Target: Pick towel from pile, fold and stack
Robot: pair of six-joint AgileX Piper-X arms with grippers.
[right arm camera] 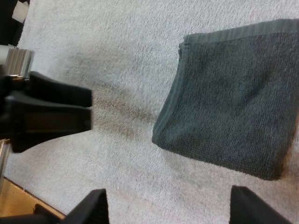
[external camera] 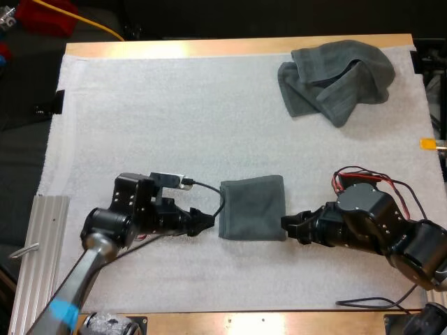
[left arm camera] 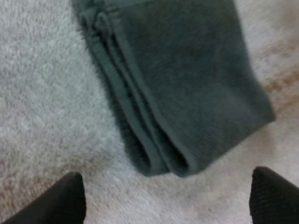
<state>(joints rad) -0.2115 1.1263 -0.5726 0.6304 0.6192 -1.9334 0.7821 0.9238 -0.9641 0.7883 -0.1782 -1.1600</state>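
Observation:
A dark grey-green towel, folded into a small square (external camera: 251, 207), lies flat on the white mat (external camera: 174, 118) near the front middle. My left gripper (external camera: 208, 220) hovers off its left edge, open; in the left wrist view the fingers (left arm camera: 60, 200) stand apart just short of the folded towel's layered corner (left arm camera: 187, 93). My right gripper (external camera: 288, 225) is at the towel's right edge, also open, and its fingers (right arm camera: 93, 207) are clear of the folded towel (right arm camera: 229, 107). The left gripper (right arm camera: 46, 112) shows beyond that towel. A crumpled towel (external camera: 335, 78) lies at the back right.
A ribbed aluminium rail (external camera: 38, 244) lies along the mat's front left edge. The table's wooden rim (external camera: 230, 47) runs along the far side. Bare mat spreads across the middle and back left.

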